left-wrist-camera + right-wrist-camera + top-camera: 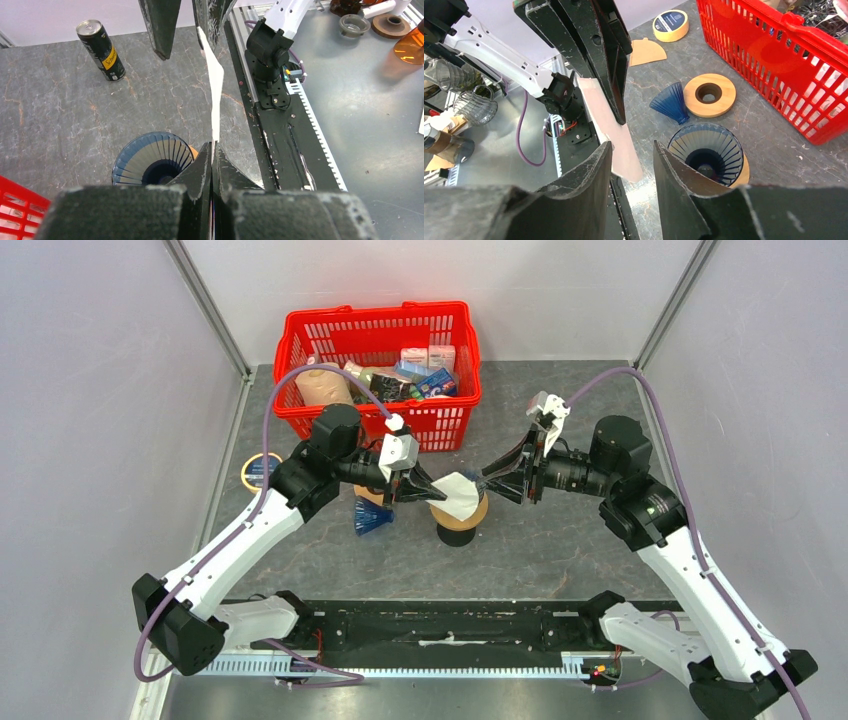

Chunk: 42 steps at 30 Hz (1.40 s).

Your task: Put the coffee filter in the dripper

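My left gripper [434, 491] is shut on the left edge of the coffee filter [458, 496], a thin white paper piece, and holds it over the dripper [460, 523]. The dripper has a dark ribbed cone mouth, a tan wooden collar and a black base. In the left wrist view the filter [216, 85] stands edge-on from my shut gripper [212, 150], with the dripper mouth [150, 162] below left. My right gripper [489, 486] is open at the filter's other end. In the right wrist view the filter [611, 132] reaches between its open jaws [631, 152], left of the dripper [709, 152].
A red basket [372, 330] of groceries stands at the back. A separate blue ribbed cone [671, 102], a separate wooden ring [709, 94], a brown paper filter [646, 51] and a tape roll [670, 25] lie left of the dripper. A black can [102, 50] stands on the table.
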Available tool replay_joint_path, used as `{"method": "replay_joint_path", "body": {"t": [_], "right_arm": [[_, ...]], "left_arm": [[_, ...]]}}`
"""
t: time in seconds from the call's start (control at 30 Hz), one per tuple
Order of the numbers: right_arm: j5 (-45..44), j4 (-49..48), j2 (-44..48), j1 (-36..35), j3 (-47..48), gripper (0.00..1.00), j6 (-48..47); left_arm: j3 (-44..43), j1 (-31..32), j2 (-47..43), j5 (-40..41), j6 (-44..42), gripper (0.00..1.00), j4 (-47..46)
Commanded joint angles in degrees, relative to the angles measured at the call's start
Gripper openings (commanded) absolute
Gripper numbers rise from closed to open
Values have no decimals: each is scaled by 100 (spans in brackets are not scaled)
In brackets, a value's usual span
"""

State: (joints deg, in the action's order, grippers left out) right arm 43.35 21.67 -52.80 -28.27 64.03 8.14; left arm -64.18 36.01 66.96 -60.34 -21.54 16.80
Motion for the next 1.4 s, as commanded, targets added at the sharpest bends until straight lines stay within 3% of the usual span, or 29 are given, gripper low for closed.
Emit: {"method": "replay_joint_path", "body": {"t": [0.0,0.17,0.53,1.1,1.37], "right_arm": [[235,-75,-90,1,224,44,37],[471,-149,-143,-1,236,42,69],[571,-172,-157,3,218,50,87],[-397,-63,32,-3,19,64,-173],[154,-301,-19,-2,1,66,-91]], "left_arm": [[-165,-24,-70,-191,-191,2,-10],[-165,-24,-58,-174,-192,2,-10],[-218,-24,36,-95,-60,2,-41],[-138,-22,129,-31,897,2,-839],[-182,-25,252,13,976,2,-854]]}}
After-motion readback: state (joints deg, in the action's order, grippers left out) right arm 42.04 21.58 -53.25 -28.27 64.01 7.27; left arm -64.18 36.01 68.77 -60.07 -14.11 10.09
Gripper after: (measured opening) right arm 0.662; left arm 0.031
